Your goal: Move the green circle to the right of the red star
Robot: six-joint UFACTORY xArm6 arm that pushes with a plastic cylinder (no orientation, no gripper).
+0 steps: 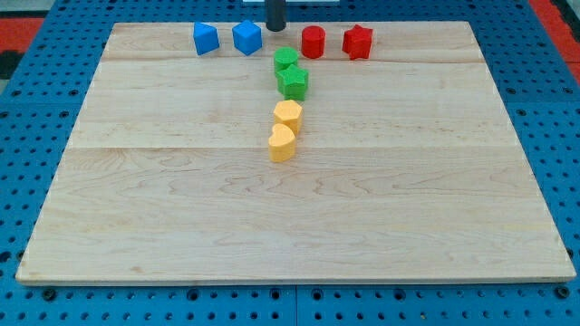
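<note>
My tip (275, 28) (bare, touching nothing) stands just beyond the green circle (285, 60); it should probably push rightward, skirting the red star (358, 42).

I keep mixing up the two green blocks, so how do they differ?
The green circle is rounded, the green star has points. The green circle sits nearer the view's top, closer to my tip; the green star sits just below it, nearer the yellow blocks. Both are the same green.
</note>
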